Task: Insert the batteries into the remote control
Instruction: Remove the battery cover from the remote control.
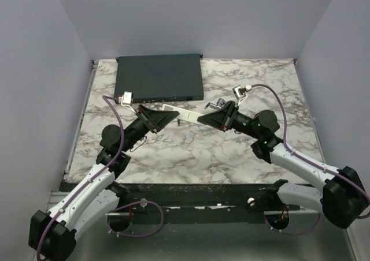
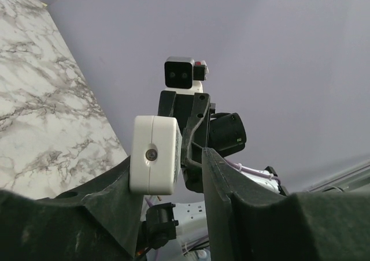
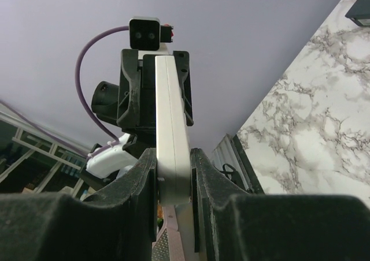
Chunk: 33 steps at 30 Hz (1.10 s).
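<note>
The remote (image 1: 182, 113) looks like a light, stiff bar of smooth white plastic, so it is likely to slip or swivel if pinched at one spot. Its long flat sides are the safest places to hold it, leaving the back cover and the battery slot free. It hangs above the marble table (image 1: 191, 151), just in front of the dark box (image 1: 159, 76), and bridges the two arms. The right gripper (image 3: 173, 157) is clamped on one end, its jaws pressing both broad faces with the bar edge-on between them. At the other end the left gripper (image 2: 167, 163) stands apart around the bar. The rounded white end leans on one jaw and a clear gap shows to the other, so that hand gives little support. Small cylinders that look like the batteries show on the marble table in the top view.
</note>
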Each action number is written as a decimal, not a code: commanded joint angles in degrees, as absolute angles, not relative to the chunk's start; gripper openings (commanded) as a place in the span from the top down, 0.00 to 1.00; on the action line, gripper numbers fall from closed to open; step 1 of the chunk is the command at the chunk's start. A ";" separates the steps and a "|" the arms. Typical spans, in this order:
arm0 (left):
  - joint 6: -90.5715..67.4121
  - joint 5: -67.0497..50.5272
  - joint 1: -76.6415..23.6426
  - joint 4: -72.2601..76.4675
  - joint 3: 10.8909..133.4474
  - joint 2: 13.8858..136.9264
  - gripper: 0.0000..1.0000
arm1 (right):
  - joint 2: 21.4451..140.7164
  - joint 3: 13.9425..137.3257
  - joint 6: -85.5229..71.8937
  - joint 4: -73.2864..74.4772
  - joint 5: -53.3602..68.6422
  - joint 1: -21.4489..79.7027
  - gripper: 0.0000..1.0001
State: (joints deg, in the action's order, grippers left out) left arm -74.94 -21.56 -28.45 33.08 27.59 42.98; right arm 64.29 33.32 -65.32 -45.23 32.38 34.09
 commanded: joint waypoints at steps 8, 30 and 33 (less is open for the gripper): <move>-75.32 -24.33 -28.12 38.71 28.62 43.35 0.61 | 66.57 33.84 -63.93 -43.56 32.52 33.40 0.99; -74.53 -23.95 -28.11 37.71 29.62 43.63 1.00 | 65.38 36.33 -56.64 -31.13 28.67 33.40 0.64; -74.70 -24.25 -28.12 37.66 30.11 44.12 1.00 | 65.44 36.39 -56.59 -29.65 27.54 33.33 0.58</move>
